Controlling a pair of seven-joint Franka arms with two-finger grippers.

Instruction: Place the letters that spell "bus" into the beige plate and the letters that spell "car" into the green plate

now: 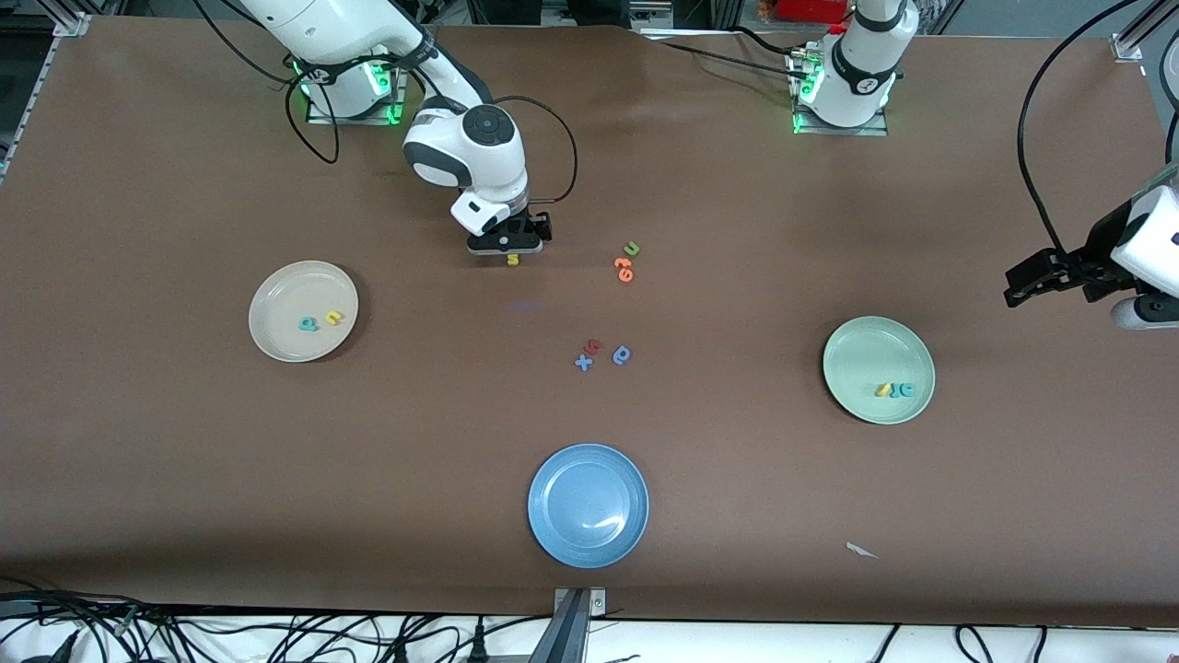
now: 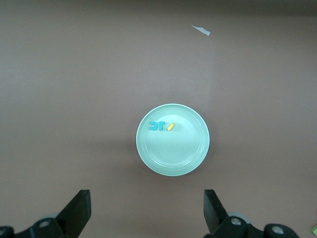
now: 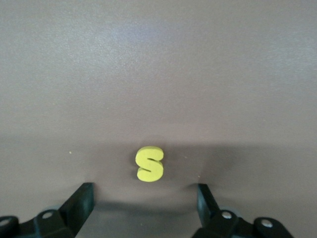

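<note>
A yellow s [image 1: 513,260] [image 3: 149,164] lies on the brown table. My right gripper [image 1: 507,249] [image 3: 143,198] is low over the table right beside it, open. The s lies just past the fingertips, not between them. Toward the right arm's end, the beige plate [image 1: 285,295] holds a teal b [image 1: 308,323] and a yellow u [image 1: 333,318]. The green plate [image 1: 866,350] [image 2: 173,153] holds a yellow l [image 1: 883,389] [image 2: 171,126] and two teal letters [image 1: 904,389] [image 2: 157,126]. My left gripper [image 1: 1018,290] [image 2: 146,208] waits high near the green plate, open and empty.
Mid-table lie a green u [image 1: 632,248], orange letters [image 1: 624,269], a blue x [image 1: 583,362], a red letter [image 1: 594,346] and a blue rounded letter [image 1: 622,355]. A blue plate [image 1: 589,502] sits nearest the front camera. A white scrap [image 1: 861,551] [image 2: 200,30] lies near the green plate.
</note>
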